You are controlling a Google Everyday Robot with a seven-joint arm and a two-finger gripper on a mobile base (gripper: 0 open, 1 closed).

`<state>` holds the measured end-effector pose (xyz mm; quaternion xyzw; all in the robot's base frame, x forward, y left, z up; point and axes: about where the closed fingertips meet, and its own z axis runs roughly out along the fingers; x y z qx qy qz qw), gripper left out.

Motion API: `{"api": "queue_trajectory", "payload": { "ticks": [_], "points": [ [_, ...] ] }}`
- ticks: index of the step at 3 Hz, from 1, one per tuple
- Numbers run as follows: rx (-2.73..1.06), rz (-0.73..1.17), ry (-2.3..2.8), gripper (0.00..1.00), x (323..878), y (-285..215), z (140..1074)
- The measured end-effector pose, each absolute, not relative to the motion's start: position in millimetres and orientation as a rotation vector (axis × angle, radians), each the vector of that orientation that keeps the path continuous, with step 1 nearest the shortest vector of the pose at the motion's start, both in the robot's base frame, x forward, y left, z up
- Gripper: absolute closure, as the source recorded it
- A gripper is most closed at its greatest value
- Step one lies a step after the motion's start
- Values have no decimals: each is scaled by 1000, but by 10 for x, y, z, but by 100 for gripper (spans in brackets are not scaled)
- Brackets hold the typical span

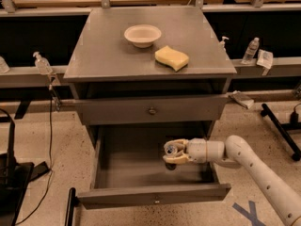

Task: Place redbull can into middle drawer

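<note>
The middle drawer point(131, 166) is pulled open below the cabinet top; its front panel with a small knob point(156, 201) faces me. My gripper point(172, 153) reaches in from the right, over the drawer's right half, low above the floor. It is shut on the redbull can point(170, 149). Only the can's silver top and a little of its dark body show between the fingers.
A white bowl point(142, 34) and a yellow sponge point(172, 58) sit on the cabinet top. The upper drawer point(152, 110) is closed. Bottles point(252, 50) stand on the rail at right, a sanitizer bottle point(41, 62) at left. Black stand legs point(282, 131) lie on the floor at right.
</note>
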<state>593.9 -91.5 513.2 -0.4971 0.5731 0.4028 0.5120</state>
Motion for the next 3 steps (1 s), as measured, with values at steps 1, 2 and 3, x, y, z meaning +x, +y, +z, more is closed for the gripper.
{"api": "queue_trajectory", "payload": {
  "ticks": [1,2,3],
  "points": [
    [-1210,989,1386,100,5993,-814,5021],
    [-1196,1015,1404,100,6074,-737,4790],
    [-1204,1013,1399,100,6110,-707,4775]
  ]
}}
